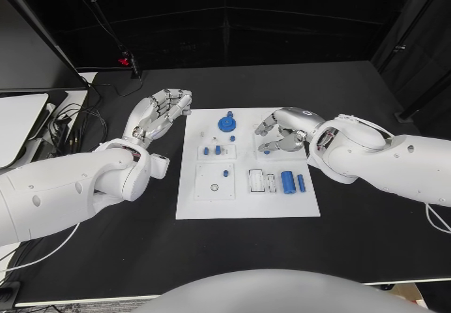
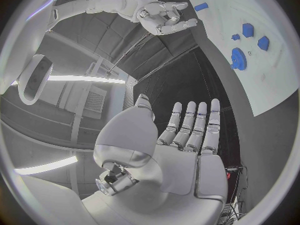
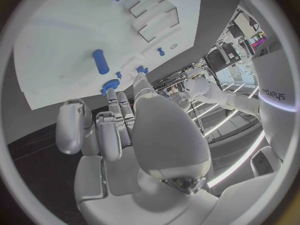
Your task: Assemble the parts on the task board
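Left hand [image 1: 161,112] at upper left of frame beside task board [image 1: 246,195], palm open, fingers straight and close together, holding nothing. Board sits mid-desk [image 1: 141,254]; blue gear [image 1: 227,122] near its top. Right hand [image 1: 282,130] over board's upper right, fingers curled; can't tell if gripping.

Left hand [image 1: 160,112] flat with fingers extended together; right hand [image 1: 285,130] hovers, fingers curled.
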Robot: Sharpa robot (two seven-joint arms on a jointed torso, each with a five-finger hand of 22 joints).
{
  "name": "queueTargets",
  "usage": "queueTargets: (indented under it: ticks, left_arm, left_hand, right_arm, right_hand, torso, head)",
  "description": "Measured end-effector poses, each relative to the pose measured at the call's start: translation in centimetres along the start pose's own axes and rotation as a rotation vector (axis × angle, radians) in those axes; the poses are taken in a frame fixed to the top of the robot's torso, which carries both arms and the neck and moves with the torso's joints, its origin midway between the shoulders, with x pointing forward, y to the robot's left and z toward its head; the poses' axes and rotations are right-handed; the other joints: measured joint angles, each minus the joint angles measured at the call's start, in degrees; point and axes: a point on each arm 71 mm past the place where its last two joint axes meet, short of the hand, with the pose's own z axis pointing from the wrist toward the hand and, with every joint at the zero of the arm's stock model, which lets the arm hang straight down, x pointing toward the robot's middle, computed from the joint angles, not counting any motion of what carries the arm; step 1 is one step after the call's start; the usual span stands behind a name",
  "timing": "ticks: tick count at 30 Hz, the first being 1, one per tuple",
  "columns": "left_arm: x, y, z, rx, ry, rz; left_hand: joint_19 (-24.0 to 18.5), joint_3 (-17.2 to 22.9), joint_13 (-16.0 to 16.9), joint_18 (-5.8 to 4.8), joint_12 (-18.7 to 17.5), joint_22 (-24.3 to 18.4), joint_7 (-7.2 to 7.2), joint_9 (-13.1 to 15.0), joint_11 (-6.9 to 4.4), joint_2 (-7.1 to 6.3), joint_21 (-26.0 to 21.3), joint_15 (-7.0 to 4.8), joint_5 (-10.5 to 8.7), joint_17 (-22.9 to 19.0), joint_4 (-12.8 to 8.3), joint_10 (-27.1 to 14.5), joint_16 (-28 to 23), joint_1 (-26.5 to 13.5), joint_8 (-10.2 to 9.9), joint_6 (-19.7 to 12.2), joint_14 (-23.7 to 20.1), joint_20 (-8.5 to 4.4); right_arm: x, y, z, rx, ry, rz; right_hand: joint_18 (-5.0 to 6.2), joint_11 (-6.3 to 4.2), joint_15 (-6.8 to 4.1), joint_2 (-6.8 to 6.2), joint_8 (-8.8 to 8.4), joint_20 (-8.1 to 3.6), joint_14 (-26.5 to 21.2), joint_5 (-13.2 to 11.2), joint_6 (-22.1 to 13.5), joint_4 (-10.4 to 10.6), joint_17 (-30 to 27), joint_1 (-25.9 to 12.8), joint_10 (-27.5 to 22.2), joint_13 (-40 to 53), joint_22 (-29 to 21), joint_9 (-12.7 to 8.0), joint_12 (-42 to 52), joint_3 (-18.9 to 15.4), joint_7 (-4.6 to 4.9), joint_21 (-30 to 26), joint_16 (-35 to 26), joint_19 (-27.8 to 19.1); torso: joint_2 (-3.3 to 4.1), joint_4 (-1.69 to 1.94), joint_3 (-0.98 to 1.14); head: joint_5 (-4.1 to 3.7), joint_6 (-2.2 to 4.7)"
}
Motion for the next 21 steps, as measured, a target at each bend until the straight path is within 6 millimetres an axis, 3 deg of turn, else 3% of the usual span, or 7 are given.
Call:
queueTargets:
  ticks: [14,21]
  left_arm:
    - [-0.02,0.01,0.0,0.0,-0.001,0.001]
    - [-0.03,0.01,0.01,0.0,-0.001,0.001]
  left_hand:
    - [0.0,0.0,-0.1,0.0,0.0,-0.1,0.0,-0.1,0.0,0.15,0.0,0.0,0.0,-0.1,0.0,0.0,0.4,0.2,0.0,0.0,0.0,0.0]
    - [0.0,0.0,-0.2,0.0,0.5,-0.2,0.0,-0.2,0.0,0.15,0.0,0.0,0.22,-0.3,0.0,0.0,0.4,0.2,0.2,0.0,0.0,0.0]
  right_arm:
    - [0.68,-0.46,0.61,0.1,0.063,-0.088]
    - [0.98,-0.59,0.89,0.131,0.09,-0.125]
  right_hand:
    - [0.0,-0.21,0.0,-0.32,0.0,-0.22,0.0,0.0,0.2,-1.0,0.0,0.3,-0.6,0.2,0.0,0.0,1.0,1.0,-0.94,-0.7,0.0,-0.2]
    - [0.0,-0.82,-0.22,0.3,0.47,-0.44,-0.2,0.0,1.5,-1.4,0.0,0.9,1.5,0.4,0.0,0.2,2.8,1.7,-1.63,-0.7,0.0,0.0]
  torso:
    - [0.04,0.0,0.02]
    - [0.04,-0.01,0.02]
  head:
    - [0.14,-0.13]
    - [0.36,-0.18]
